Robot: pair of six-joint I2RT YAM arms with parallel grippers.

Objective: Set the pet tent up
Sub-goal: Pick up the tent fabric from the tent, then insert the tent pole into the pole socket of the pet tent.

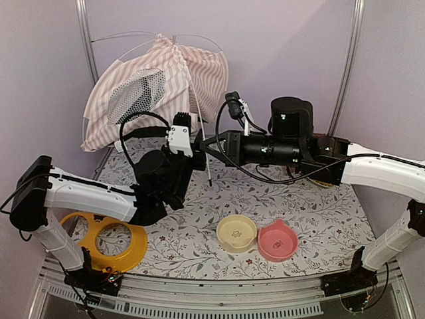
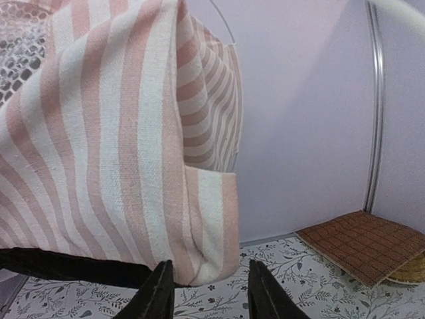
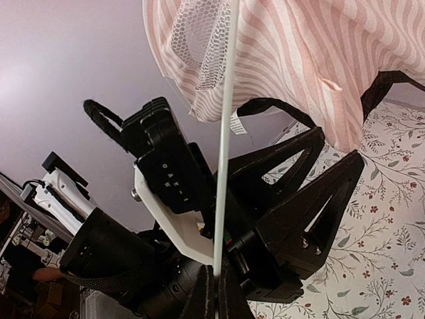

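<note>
This is looking like a robotics lab test cell, not a home. Plain lilac panels (image 1: 285,46) are closing in the floral-covered table (image 1: 319,219) behind bare metal uprights (image 1: 85,33). Two white arms (image 1: 86,193) are standing bolted to a slotted aluminium rail (image 1: 219,296) at its near edge. Black cables (image 1: 125,133) are looping free, and a pet tent (image 1: 192,73) and bowls (image 1: 236,232) are sitting among the machinery.

Rear left: pet tent (image 1: 156,90); front left: ring (image 1: 136,246); front centre: bowls (image 1: 236,232); right: mat (image 2: 362,242).

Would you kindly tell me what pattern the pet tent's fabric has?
Pink-and-white stripes on the pet tent, clearest in the left wrist view.
</note>
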